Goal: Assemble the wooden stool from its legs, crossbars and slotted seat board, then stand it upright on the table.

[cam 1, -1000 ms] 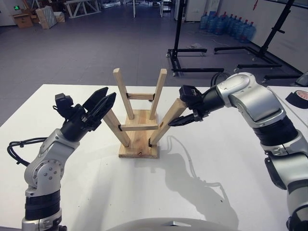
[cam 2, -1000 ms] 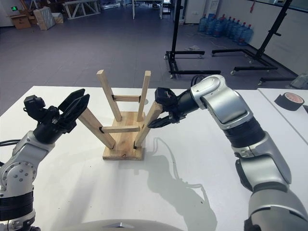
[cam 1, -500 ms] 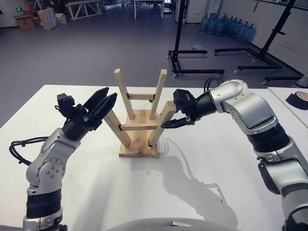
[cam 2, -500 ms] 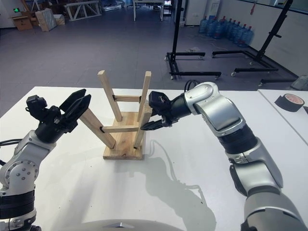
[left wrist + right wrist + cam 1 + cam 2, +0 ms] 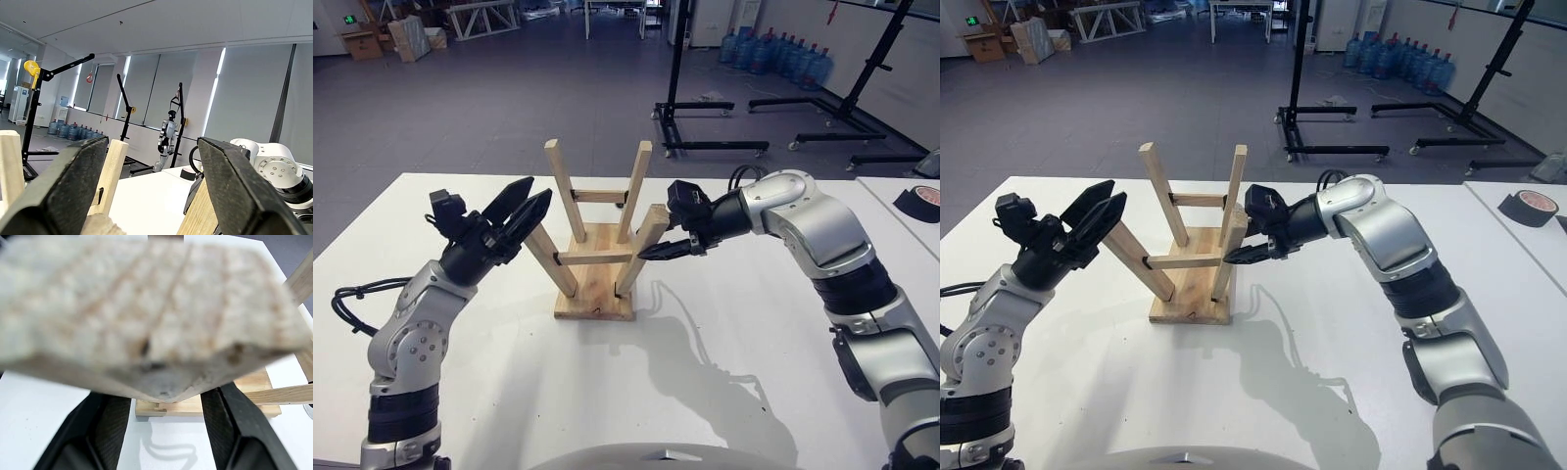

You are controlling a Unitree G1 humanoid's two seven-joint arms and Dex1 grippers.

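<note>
Your stool (image 5: 595, 266) sits seat-down on the table (image 5: 734, 392), legs splayed upward; left gripper (image 5: 539, 188) gapes above a leg, right gripper (image 5: 644, 254) astride another.

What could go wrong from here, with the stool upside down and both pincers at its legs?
1. The left pincer is open around the front-left leg; a lift now could slip off.
2. The right pincer, if it pushes the front-right leg sideways, might loosen the crossbar joint or slide the seat board.
</note>
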